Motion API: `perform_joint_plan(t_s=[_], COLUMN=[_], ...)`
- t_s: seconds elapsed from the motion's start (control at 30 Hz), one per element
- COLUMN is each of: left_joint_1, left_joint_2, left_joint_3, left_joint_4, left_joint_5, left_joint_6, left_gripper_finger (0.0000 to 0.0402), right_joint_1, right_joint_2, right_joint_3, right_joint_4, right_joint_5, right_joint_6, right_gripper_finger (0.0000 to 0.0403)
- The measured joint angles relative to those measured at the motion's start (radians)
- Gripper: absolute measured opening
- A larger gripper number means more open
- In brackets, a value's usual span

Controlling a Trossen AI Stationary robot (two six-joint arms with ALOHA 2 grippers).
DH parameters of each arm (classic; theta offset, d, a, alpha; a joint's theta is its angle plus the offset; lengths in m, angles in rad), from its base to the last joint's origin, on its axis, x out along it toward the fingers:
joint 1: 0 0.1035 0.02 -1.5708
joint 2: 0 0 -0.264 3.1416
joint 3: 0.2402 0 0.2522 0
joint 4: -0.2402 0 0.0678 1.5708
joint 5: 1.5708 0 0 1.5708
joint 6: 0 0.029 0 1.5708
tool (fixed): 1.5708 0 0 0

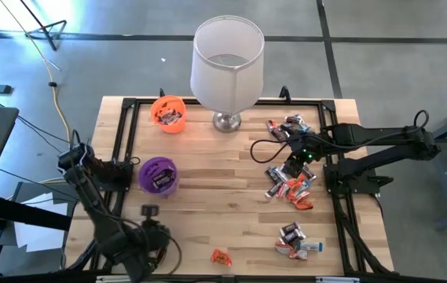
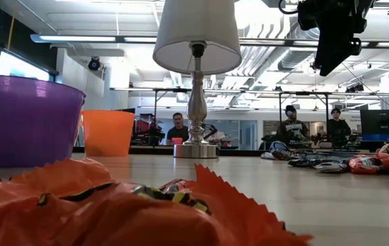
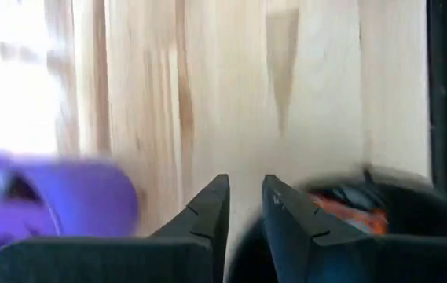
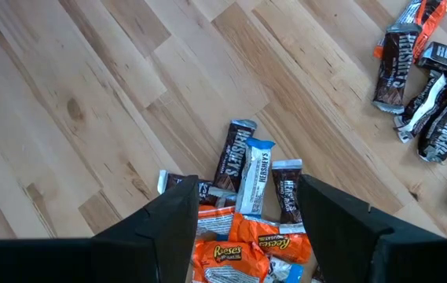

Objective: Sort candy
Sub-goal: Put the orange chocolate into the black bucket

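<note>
So the right claw [image 4: 243, 216] is held half open over the candy [image 4: 252, 206] (light, crinkly, slippery wrappers). One piece is best pinched across its middle. The left claw [image 3: 245, 206], nearly shut and empty, is moving by the purple cup [image 1: 159, 174].

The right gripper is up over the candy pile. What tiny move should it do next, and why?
Probably lower straight down. The right gripper hangs above the candy pile with its jaws half open and nothing between them, and the brown, white and orange wrappers lie right below the gap. It looks too high to close on one yet.
</note>
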Motion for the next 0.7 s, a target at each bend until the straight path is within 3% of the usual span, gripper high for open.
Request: perform_joint_plan(t_s=[0.3, 0.43, 0.7], left_joint_1=[0.157, 0.21, 0.25], left_joint_2=[0.136, 0.195, 0.22], left_joint_3=[0.0, 0.0, 0.0], left_joint_4=[0.258, 0.384, 0.595], left_joint_5=[-0.029, 0.004, 0.219], left_joint_6=[0.282, 0.239, 0.18], left_gripper_finger=[0.0065, 0.0065, 0.0065], right_joint_1=[0.0, 0.0, 0.0], right_joint_2=[0.0, 0.0, 0.0], right_joint_3=[0.0, 0.0, 0.0], right_joint_4=[0.0, 0.0, 0.0], right_joint_5=[0.0, 0.0, 0.0], right_joint_6=[0.0, 0.0, 0.0], right_gripper_finger=[0.0211, 0.0211, 0.0211])
